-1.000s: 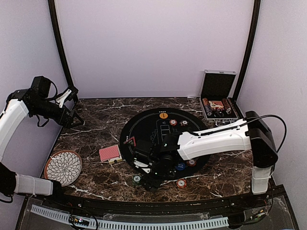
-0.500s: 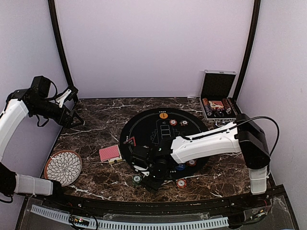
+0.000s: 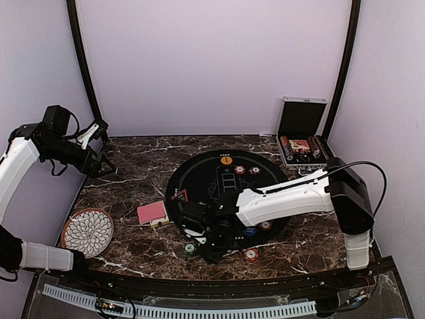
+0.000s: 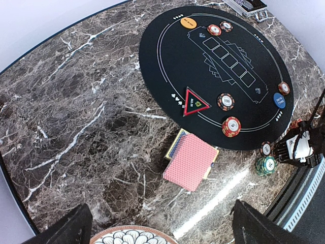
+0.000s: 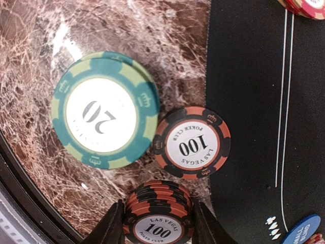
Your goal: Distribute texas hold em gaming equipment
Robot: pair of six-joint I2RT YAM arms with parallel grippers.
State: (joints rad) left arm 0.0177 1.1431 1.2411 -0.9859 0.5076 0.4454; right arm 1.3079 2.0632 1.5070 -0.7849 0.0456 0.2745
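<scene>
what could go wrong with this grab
The right gripper pinches the 100 stack only at its rim, so chips may slip or spill when it lifts. The loose 100 chip and the green 20 stack lie close by and could get knocked.

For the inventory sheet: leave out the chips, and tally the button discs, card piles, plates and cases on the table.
Button discs: 2 (orange disc, blue disc)
Card pile: 1
Plate: 1
Chip case: 1
Total: 5
</scene>
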